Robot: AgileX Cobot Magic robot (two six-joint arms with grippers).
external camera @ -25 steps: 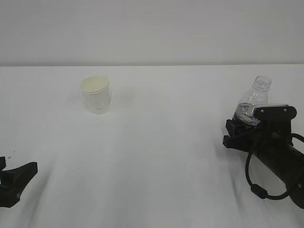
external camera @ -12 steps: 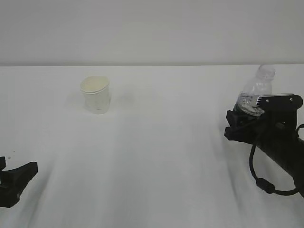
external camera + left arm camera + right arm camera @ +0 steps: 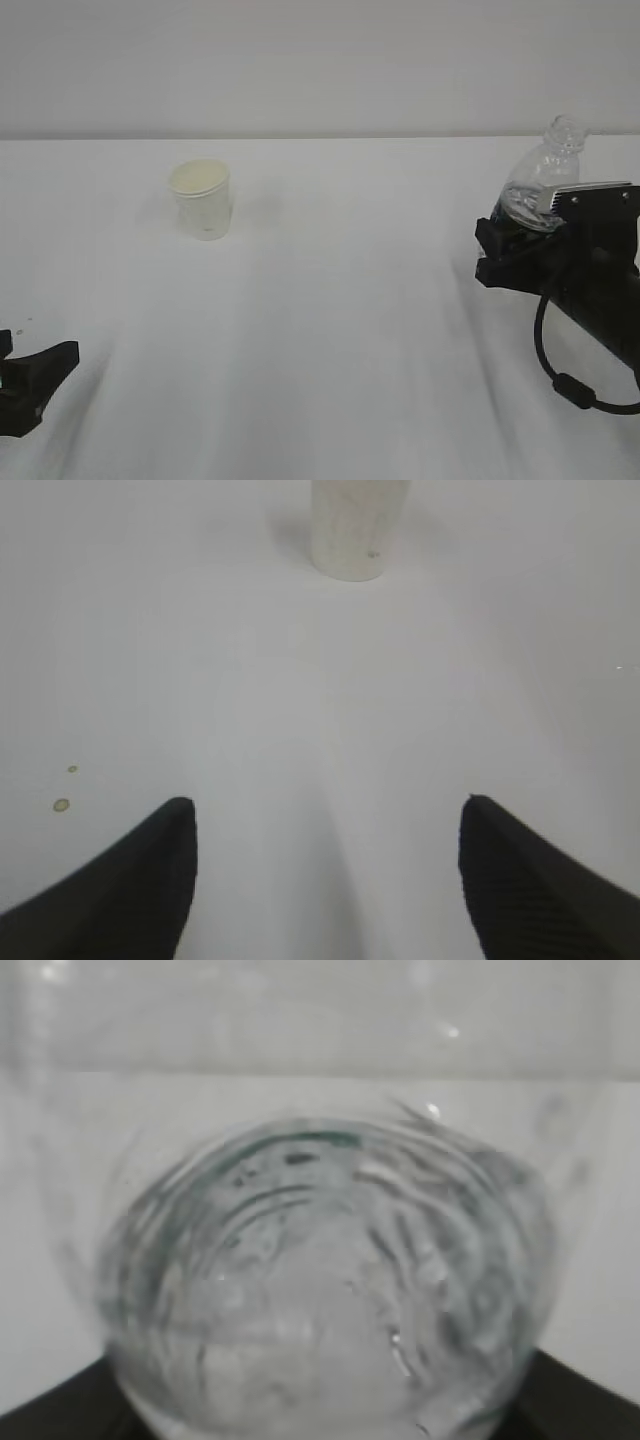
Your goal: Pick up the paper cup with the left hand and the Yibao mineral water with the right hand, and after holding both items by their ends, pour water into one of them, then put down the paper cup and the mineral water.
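The paper cup (image 3: 203,202) stands upright on the white table at the far left; the left wrist view shows only its lower part (image 3: 358,530), at the top edge. My left gripper (image 3: 38,352) rests low at the near left, well short of the cup. It is open, with nothing between its black fingers (image 3: 325,808). At the right, the Yibao mineral water (image 3: 545,180) leans with its open neck up and to the right. My right gripper (image 3: 492,255) is shut on its lower end. The clear ribbed bottle (image 3: 330,1280) fills the right wrist view.
The table's back edge (image 3: 320,138) meets a plain pale wall. Two small brownish specks (image 3: 62,805) lie on the table by my left finger. The right arm's black cable (image 3: 560,385) loops down at the near right.
My right gripper has risen and shifted slightly right with the bottle in it, and the bottle's neck now sits higher. The cup and the left gripper have not moved.
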